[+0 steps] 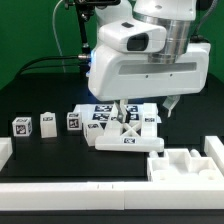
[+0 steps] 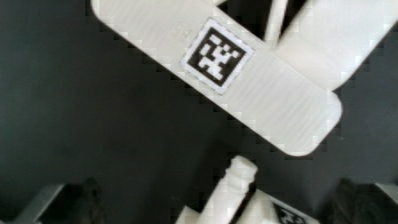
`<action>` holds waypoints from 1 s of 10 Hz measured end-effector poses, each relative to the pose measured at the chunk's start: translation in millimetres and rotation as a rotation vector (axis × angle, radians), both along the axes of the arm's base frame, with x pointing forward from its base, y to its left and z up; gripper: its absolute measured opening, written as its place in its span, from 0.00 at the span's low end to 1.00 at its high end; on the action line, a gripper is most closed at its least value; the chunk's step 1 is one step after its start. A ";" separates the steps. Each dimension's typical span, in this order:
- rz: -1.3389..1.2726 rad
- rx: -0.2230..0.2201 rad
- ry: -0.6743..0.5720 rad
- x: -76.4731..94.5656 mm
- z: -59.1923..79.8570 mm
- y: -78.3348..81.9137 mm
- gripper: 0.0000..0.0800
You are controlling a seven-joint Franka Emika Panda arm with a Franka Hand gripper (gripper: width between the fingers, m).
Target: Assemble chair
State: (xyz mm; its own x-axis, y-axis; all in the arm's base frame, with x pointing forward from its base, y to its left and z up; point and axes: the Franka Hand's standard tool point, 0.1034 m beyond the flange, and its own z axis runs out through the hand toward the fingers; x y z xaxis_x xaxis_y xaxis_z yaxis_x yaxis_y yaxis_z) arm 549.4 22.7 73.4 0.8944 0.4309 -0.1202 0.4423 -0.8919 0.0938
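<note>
The chair lies in loose white tagged parts on the black table. An X-braced panel (image 1: 126,138) lies flat in the middle, with more tagged flat pieces (image 1: 100,113) packed behind it. Three tagged blocks (image 1: 47,123) stand in a row toward the exterior view's left. My gripper (image 1: 144,110) hangs open just above the panel group, holding nothing. In the wrist view a flat tagged panel (image 2: 240,75) runs slantwise below the hand. A narrow white piece (image 2: 231,190) shows between my wide-apart dark fingers (image 2: 71,203). My gripper (image 2: 214,208) touches neither.
Plain white untagged edge blocks border the work area: a notched one (image 1: 186,166) at the front on the exterior view's right, a long bar (image 1: 80,196) along the front, and a short one (image 1: 5,152) at the left edge. Cables hang behind the arm.
</note>
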 end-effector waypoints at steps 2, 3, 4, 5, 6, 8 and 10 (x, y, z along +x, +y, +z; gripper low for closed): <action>-0.154 0.041 0.003 -11.7 1.7 -28.7 0.81; -0.234 0.056 0.005 -27.3 4.0 -51.0 0.81; -0.287 0.060 -0.012 -38.8 -1.2 -68.6 0.81; -0.306 0.057 -0.008 -40.5 -2.8 -66.6 0.81; -0.295 0.058 -0.009 -39.6 -2.5 -64.1 0.81; -0.275 0.060 -0.005 -40.9 -4.0 -67.0 0.81; -0.121 0.074 0.032 -60.9 -13.5 -92.0 0.81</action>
